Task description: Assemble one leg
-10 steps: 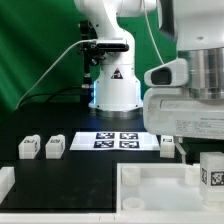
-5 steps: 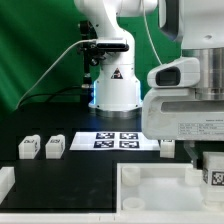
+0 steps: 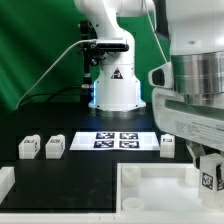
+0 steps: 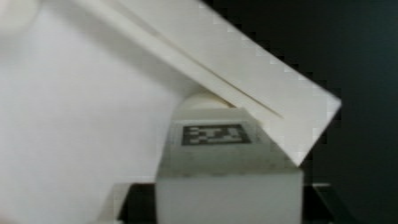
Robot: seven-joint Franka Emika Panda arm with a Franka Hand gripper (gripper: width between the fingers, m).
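My gripper [image 3: 210, 182] is shut on a white leg [image 3: 209, 178] with a black-and-white tag. It holds the leg at the exterior view's right, just over the near right corner of the large white panel [image 3: 150, 180]. In the wrist view the leg [image 4: 217, 150] stands between my dark fingers [image 4: 143, 202], its tag facing the camera, against a corner of the panel [image 4: 89, 100]. Two more legs [image 3: 28, 148] [image 3: 55, 146] stand on the table at the exterior view's left. Another leg [image 3: 168, 146] stands behind the panel.
The marker board [image 3: 115, 140] lies flat on the black table in front of the robot base [image 3: 115, 90]. A white part [image 3: 5, 182] shows at the exterior view's left edge. A green backdrop stands behind.
The wrist has tilted and shifted, and the held leg has gone slightly lower toward the panel's corner. The loose legs have not moved.
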